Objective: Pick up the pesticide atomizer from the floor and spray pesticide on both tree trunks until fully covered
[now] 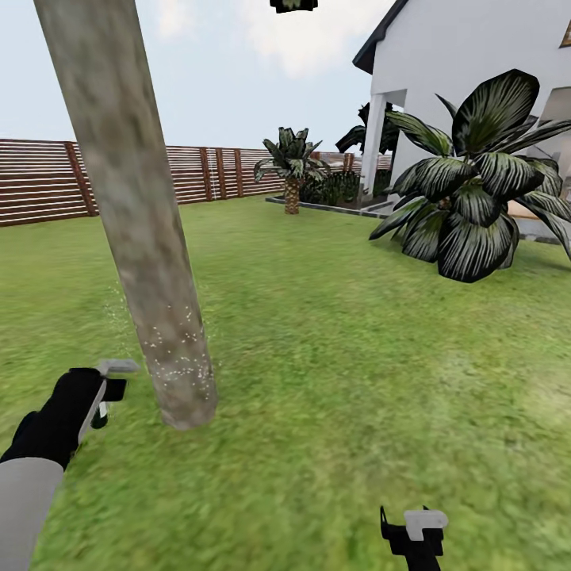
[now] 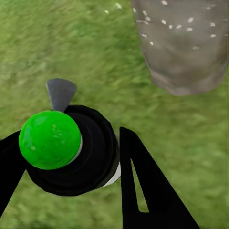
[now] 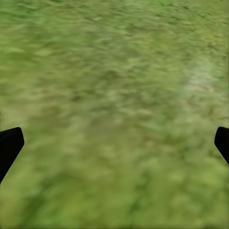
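Note:
One tree trunk (image 1: 151, 262), thick and grey-tan with brown blotches, leans up from the grass floor (image 1: 341, 381) at the left. White specks dot its lowest part. My left gripper (image 1: 105, 391) is shut on the pesticide atomizer (image 1: 117, 367), a short way left of the trunk's base, with the grey nozzle toward the trunk. The left wrist view has the atomizer (image 2: 71, 152), black with a green ball top, between my black fingers (image 2: 143, 186), and the speckled trunk base (image 2: 183, 47) beyond it. Low over the grass at the front right, my right gripper (image 1: 416, 530) is open and holds nothing.
A big dark-leaved palm (image 1: 476, 190) stands at the right in front of a white house (image 1: 468, 55). A short palm (image 1: 292, 170) grows further back. A brown slatted fence (image 1: 47, 178) closes the lawn behind. Open grass lies between the trunk and the palms.

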`<state>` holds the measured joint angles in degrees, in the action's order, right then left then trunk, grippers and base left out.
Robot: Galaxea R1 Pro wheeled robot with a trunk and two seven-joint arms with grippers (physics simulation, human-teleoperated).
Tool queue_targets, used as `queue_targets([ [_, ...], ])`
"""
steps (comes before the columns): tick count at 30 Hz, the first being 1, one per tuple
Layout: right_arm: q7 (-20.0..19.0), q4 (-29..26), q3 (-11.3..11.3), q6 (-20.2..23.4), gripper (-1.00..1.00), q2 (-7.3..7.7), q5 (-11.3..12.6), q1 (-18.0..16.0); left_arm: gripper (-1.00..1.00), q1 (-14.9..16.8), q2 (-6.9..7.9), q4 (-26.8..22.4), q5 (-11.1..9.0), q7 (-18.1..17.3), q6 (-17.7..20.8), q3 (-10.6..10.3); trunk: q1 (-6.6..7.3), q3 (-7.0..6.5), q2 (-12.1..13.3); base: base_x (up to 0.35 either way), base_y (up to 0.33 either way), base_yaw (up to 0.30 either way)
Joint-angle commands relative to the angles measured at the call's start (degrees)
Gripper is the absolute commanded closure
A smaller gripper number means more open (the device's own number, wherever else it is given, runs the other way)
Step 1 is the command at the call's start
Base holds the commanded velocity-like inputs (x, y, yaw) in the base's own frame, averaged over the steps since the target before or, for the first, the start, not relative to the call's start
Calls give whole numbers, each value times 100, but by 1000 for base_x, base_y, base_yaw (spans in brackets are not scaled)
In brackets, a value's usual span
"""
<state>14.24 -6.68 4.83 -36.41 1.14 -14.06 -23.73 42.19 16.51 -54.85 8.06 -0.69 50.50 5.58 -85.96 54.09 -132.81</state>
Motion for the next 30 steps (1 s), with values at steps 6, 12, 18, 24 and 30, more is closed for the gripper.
queue_targets([
  [6,0,0,0,1,-100,0,0,0,100,18,-53,-441,19,-720,348,-38,0,0,0,0,0,0],
  [12,0,0,0,2,-100,0,0,0,100,174,255,-743,45,-767,657,-17,0,0,0,0,0,0],
  [18,-1,0,0,0,-100,0,0,0,100,84,383,-738,52,-737,598,-24,0,0,0,0,0,0],
  [24,0,0,-5,-7,-100,-6,0,0,100,-248,311,-594,18,-775,542,-39,0,0,0,-29,0,0],
  [30,-2,-14,-9,9,-100,-27,0,0,100,-628,166,457,7,-791,-818,-32,0,0,0,-295,0,0],
])
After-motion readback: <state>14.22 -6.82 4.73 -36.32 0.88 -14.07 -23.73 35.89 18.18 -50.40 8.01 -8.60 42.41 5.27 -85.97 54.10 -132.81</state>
